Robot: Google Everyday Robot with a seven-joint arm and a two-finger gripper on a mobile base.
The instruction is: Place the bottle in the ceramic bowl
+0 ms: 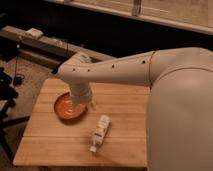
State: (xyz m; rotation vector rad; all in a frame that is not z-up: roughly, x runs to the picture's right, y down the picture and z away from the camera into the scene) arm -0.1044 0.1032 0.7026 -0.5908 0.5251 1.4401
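The off-white bottle lies on its side on the wooden table, cap toward the front left, just right of and nearer than the bowl. The orange-red ceramic bowl sits on the left part of the table and holds nothing I can see. My gripper hangs from the white arm over the bowl's right edge, above and to the left of the bottle, and it holds nothing visible.
The white arm and robot body fill the right side and hide the table's right end. A dark stand is at the left edge. A ledge runs behind the table.
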